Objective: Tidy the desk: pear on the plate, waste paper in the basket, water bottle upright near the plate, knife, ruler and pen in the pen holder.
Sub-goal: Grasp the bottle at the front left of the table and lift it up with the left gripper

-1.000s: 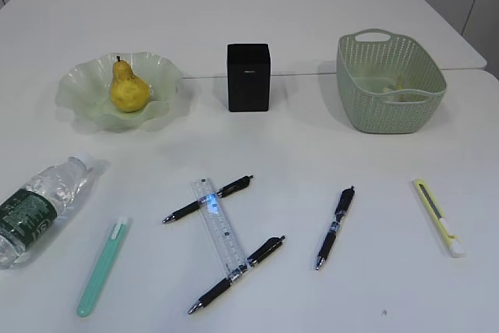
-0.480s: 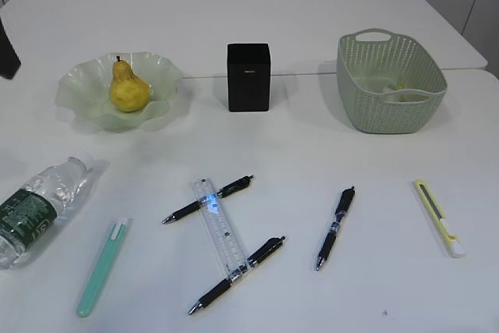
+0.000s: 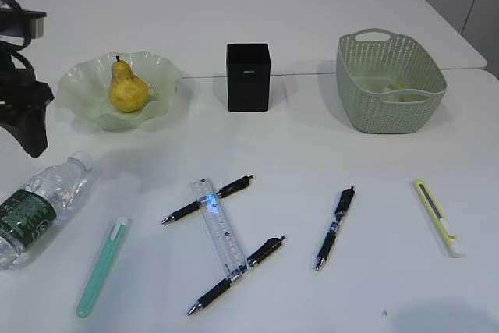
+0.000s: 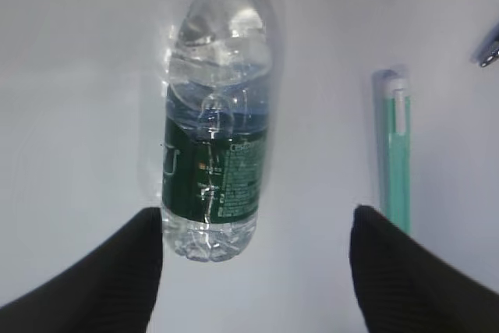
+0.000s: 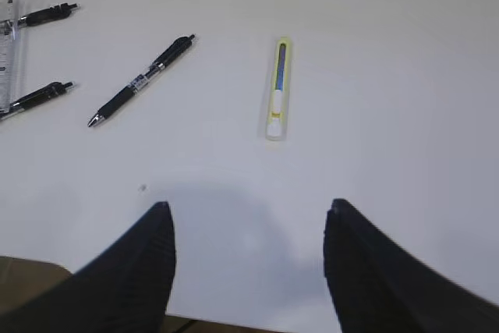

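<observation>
- Nearest the camera on the white desk [image 3: 312, 130]: a mint green pen [image 3: 102, 266] lying at bottom left, and two black pens [image 3: 235, 274] [image 3: 207, 200] crossing under the clear ruler [image 3: 217, 228], which runs diagonally between them and touches both.
- A bit right of that, a third black pen [image 3: 334, 227] lies on its own, and the yellow knife [image 3: 440, 217] sits well apart near the right edge.
- Right gripper [image 5: 249, 263] doesn't show in the exterior view, but its wrist view has both black fingers [image 5: 132, 271] spread wide with nothing between them, hanging over the desk's near edge with the knife [image 5: 277, 88] ahead.
- The water bottle [image 3: 39, 207] is on its side at the far left, cap pointing toward the plate, dark green label facing up.
- Left gripper [image 4: 253, 271] hangs right over the bottle: in its wrist view the jaws are wide open and empty, with the base of the bottle [image 4: 216, 115] between the two fingers and not touched by either. In the exterior view the arm shows only as a black shape [image 3: 22, 99] at the left edge.
- Further back, the pear [image 3: 128, 86] stands upright in the pale green plate [image 3: 82, 103], stem up.
- The black pen holder [image 3: 249, 76] stands in the middle, nothing sticking out of it.
- The sage green basket [image 3: 390, 83] is on the right; there are yellow and white bits of waste paper [image 3: 394, 83] inside it, hard to make out through the rim.
</observation>
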